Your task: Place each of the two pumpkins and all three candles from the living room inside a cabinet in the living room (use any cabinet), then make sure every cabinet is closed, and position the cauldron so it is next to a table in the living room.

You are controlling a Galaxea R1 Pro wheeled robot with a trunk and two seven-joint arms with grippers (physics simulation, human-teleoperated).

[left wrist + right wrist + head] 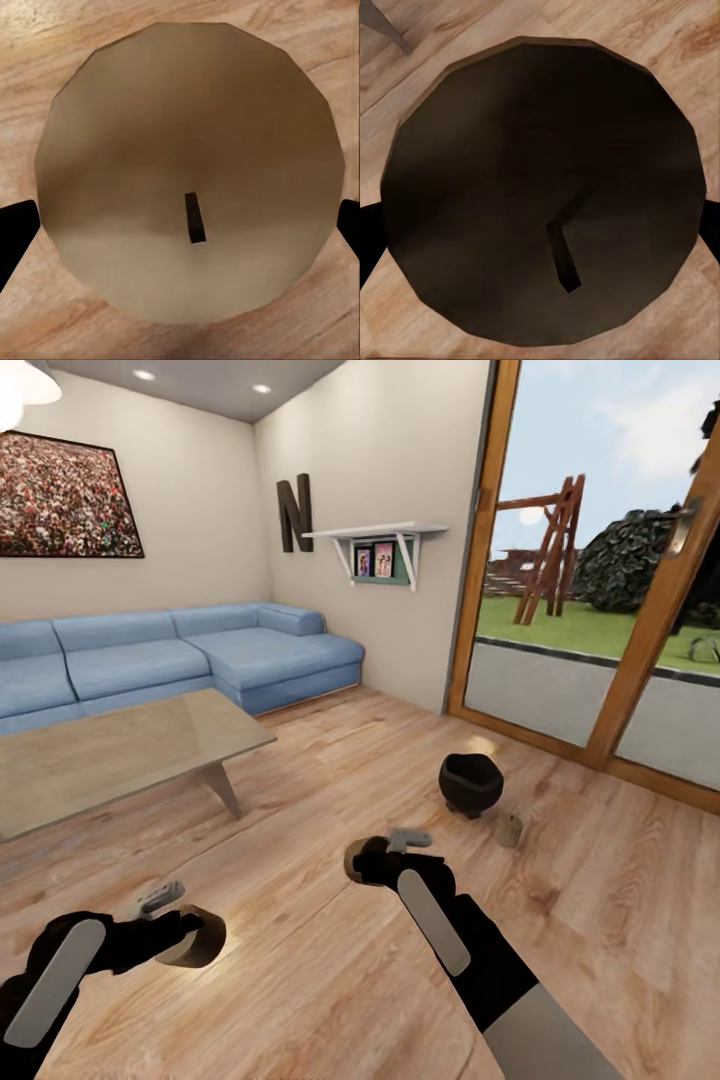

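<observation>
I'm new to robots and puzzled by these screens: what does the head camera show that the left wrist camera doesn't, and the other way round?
Head view alone: the room, with a blue sofa, a coffee table, the black cauldron on the floor, a loose candle beside it, and the right end effector shut on another candle.

Left wrist view alone: a close look at the pale top and dark wick of the held candle.

Both: the wooden floor and the left end effector gripping that candle.

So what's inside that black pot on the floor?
The cauldron looks dark and empty from above, though its bottom is hidden by the rim. A candle stands beside it on the wooden floor.
</observation>
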